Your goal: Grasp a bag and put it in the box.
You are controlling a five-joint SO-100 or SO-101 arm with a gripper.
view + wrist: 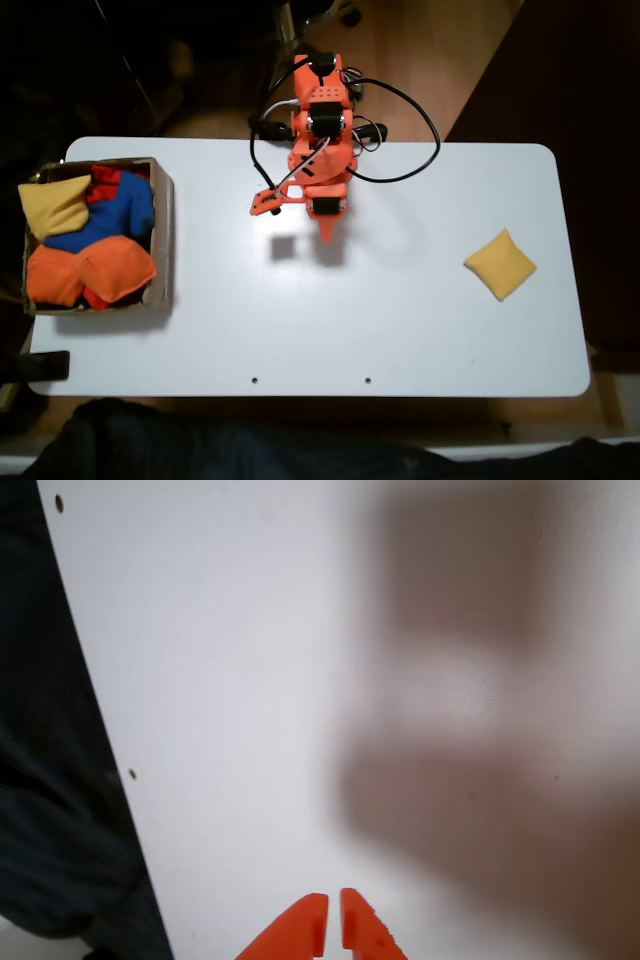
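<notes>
The bag (500, 263), a golden-yellow square beanbag, lies flat on the right part of the white table (400, 330) in the fixed view. The box (163, 235), shallow brown cardboard, stands at the table's left end and holds a pale yellow, a blue, a red and orange beanbags. My orange arm stands at the table's far middle, with the gripper (327, 232) pointing down over bare table, well left of the bag and right of the box. In the wrist view the gripper (333, 925) is shut, its orange fingertips (305, 930) nearly touching, with nothing between them.
Black cables (420, 150) loop beside the arm's base. A black block (45, 365) sits at the table's near left corner. Dark fabric (200, 440) runs along the near edge. Two small holes (254, 380) mark the tabletop near that edge.
</notes>
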